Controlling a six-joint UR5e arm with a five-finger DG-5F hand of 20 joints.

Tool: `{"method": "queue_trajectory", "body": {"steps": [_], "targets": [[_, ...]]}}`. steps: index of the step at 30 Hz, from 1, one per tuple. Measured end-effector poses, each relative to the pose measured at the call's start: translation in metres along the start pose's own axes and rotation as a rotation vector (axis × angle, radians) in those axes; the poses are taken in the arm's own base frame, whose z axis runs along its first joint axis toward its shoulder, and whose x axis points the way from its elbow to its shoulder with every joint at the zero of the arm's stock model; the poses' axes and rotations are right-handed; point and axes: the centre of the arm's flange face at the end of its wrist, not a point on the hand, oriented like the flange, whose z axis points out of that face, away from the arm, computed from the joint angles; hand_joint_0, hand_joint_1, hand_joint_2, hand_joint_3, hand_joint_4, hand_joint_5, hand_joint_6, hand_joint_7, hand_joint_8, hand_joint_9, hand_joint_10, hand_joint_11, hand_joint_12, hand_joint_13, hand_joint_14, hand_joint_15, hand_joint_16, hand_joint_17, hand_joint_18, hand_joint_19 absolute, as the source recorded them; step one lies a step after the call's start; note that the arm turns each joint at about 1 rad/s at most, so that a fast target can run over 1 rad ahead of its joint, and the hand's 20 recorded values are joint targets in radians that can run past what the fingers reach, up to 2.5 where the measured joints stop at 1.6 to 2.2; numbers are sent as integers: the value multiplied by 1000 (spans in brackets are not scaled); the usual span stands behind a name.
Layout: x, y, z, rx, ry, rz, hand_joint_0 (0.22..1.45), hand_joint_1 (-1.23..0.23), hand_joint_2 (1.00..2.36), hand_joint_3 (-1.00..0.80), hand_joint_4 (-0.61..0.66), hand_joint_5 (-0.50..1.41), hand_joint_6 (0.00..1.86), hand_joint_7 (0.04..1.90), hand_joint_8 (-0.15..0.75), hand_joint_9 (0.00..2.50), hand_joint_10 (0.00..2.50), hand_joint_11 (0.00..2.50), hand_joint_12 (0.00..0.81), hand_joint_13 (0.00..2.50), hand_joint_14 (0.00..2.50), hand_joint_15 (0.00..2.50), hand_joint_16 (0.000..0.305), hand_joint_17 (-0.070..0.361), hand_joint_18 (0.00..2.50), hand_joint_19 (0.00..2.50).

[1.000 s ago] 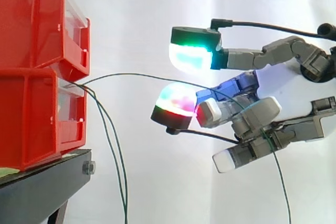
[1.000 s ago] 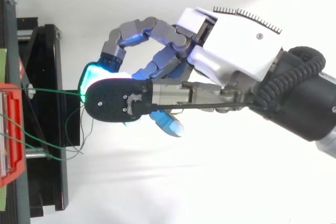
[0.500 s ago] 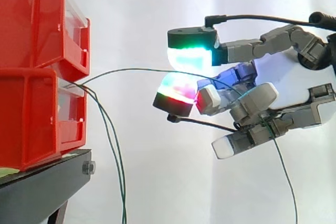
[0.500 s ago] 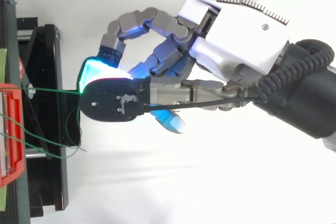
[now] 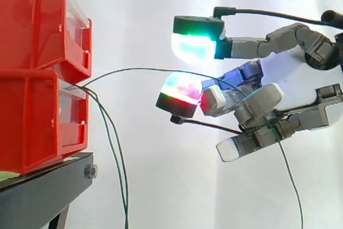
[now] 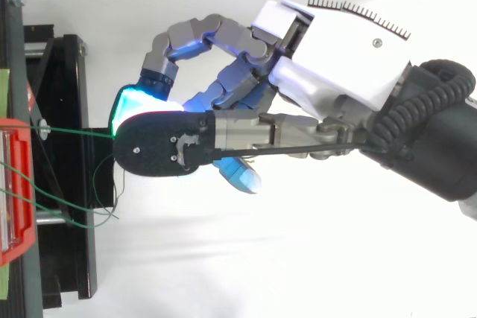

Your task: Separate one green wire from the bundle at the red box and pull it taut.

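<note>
Curtain (image 5: 144, 9), white, behind all of the work. Red bins (image 5: 37, 73), two stacked, at the left of the side view on a black stand (image 5: 43, 191).

Hand (image 5: 284, 81) comes in from the right, well apart from the bins and level with the lower one. Its fingers are curled. One straighter finger reaches out on top, with a green-white pad (image 5: 194, 46). A second pad (image 5: 181, 90), glowing magenta and green, sits just below it.

Green wire (image 5: 144, 69) leaves the front of the lower bin, rises in a shallow arc and runs right into the hand. It passes over the magenta pad, and the lower curled fingers clasp it at their bend. Its free end hangs from there to the bottom edge. The span from bin to hand is bowed, not straight.

In the top view the wire (image 6: 74, 132) runs from the bin edge to the pads.

Other wires (image 5: 115, 154), two thin green strands, drop from the same bin front, clear of the hand.
</note>
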Motion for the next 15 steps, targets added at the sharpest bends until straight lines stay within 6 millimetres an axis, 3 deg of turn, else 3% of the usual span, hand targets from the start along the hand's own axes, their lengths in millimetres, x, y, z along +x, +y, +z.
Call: {"method": "queue_trajectory", "body": {"steps": [10, 15], "targets": [[1, 0, 0, 0, 1, 0, 646, -780, 1003, -473, 107, -199, 906, 1001, 269, 1221, 22, 1045, 344, 1541, 19, 1292, 50, 112, 929, 495], [1, 0, 0, 0, 0, 0, 658, -778, 1016, -310, 23, -198, 928, 1078, 268, 1228, 21, 1058, 346, 1537, 19, 1294, 48, 109, 948, 510]]}}
